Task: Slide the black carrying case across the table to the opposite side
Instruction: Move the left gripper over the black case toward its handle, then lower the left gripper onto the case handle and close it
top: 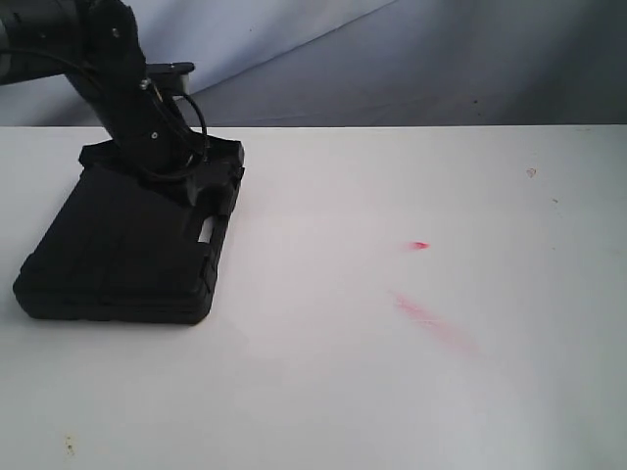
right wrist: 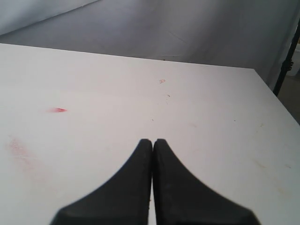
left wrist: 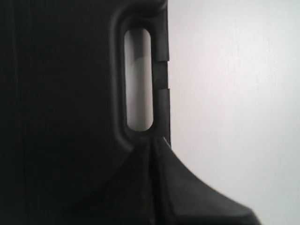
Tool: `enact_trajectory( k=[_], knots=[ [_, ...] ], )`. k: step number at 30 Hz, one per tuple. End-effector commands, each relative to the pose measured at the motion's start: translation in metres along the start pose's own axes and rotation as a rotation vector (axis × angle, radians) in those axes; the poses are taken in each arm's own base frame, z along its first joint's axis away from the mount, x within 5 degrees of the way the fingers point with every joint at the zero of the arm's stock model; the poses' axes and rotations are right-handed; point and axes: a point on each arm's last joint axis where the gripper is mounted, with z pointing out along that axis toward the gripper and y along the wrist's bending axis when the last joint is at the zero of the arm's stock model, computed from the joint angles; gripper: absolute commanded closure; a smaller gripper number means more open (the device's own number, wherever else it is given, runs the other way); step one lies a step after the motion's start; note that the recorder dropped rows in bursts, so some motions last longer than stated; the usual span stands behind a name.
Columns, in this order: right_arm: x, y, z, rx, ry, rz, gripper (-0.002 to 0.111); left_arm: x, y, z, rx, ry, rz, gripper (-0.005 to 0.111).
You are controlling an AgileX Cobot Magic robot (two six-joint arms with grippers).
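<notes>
The black carrying case lies flat at the left of the white table, its handle side facing right. My left gripper is moving above the case's far right corner by the handle. In the left wrist view that gripper is shut, its tips above the case, in line with the end of its handle slot. My right gripper is shut with nothing between its fingers, above bare table; it does not show in the exterior view.
Pink-red smears and a small red spot mark the tabletop right of the case. A grey backdrop rises behind the table's far edge. The table's right edge shows in the right wrist view.
</notes>
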Motion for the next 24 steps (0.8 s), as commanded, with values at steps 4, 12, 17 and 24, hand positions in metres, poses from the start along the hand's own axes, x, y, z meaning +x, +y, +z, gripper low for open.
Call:
enact_trajectory(
  k=[4,12,17,24],
  knots=[
    [0.000,0.000,0.000,-0.003,-0.001,0.004,0.108,-0.016,-0.018,0.019,0.025,-0.015,0.007,0.107],
    [0.000,0.000,0.000,-0.003,-0.001,0.004,0.108,-0.019,-0.018,0.039,0.020,-0.010,0.006,0.103],
    [0.000,0.000,0.000,-0.003,-0.001,0.004,0.108,-0.022,-0.018,0.047,0.018,-0.037,0.011,0.087],
    [0.000,0.000,0.000,-0.003,-0.001,0.004,0.108,-0.031,-0.020,0.054,0.015,-0.025,0.005,0.060]
  ],
)
